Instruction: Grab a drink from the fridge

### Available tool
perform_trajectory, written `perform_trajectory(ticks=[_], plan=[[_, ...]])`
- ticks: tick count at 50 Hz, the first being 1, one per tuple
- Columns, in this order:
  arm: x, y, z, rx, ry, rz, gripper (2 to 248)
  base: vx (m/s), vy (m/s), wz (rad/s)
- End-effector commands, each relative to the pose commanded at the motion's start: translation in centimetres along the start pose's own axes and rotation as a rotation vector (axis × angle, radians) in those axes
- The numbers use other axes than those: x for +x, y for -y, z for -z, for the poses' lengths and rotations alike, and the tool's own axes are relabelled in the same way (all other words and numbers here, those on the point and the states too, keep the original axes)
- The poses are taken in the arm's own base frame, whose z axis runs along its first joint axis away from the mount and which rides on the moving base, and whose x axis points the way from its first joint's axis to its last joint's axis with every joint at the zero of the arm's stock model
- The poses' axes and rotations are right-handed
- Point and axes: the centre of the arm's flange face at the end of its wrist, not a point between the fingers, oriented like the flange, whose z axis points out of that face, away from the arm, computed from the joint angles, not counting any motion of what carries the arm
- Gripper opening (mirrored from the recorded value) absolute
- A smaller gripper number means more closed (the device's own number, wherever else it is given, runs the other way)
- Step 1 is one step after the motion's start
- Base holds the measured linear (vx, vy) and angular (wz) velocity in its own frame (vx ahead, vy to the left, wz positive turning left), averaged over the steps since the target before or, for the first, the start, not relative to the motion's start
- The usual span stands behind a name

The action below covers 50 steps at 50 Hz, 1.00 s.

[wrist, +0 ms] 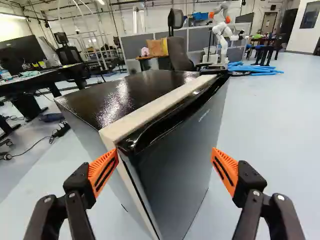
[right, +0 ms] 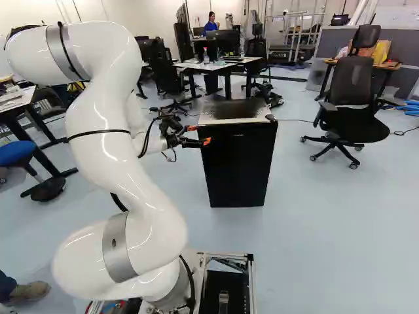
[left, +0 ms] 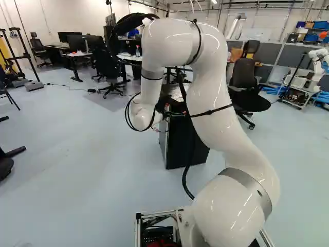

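Observation:
My gripper (right: 200, 135) is at the upper left corner of the black fridge (right: 239, 167) in the right base view. In the wrist view the gripper (wrist: 165, 156) stands open, its orange pads wide apart. The top corner and dark door (wrist: 177, 165) of the fridge show between and beyond the fingers. One pad (wrist: 103, 171) overlaps the door's side edge in that view; whether it touches cannot be told. The other pad (wrist: 226, 171) is out in front of the door face. The door looks closed against the light-coloured cabinet edge. The inside and any drink are hidden.
A black office chair (right: 353, 91) stands to the right of the fridge in the right base view. Desks, one with a light top (right: 209, 65), and more chairs are behind it. Another robot (wrist: 220, 37) stands far off near blue tubes (wrist: 255, 69). A blue stool (right: 16, 154) is at the left.

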Motion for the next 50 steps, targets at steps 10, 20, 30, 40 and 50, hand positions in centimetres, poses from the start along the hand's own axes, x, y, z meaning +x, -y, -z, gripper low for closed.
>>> perform_trajectory(ticks=[10,20,30,40,50], plan=[[0.0,-0.1,0.0,-0.009,0.001,-0.002,247,0.0,0.0,0.0],[0.0,-0.3,0.0,-0.028,0.003,-0.007,247,0.0,0.0,0.0],[0.0,-0.8,0.3,-0.047,0.007,-0.008,247,0.0,0.0,0.0],[-0.1,-1.5,0.8,-0.053,0.012,0.0,247,0.0,0.0,0.0],[-0.2,-2.3,2.0,-0.04,0.017,0.018,247,0.0,0.0,0.0]])
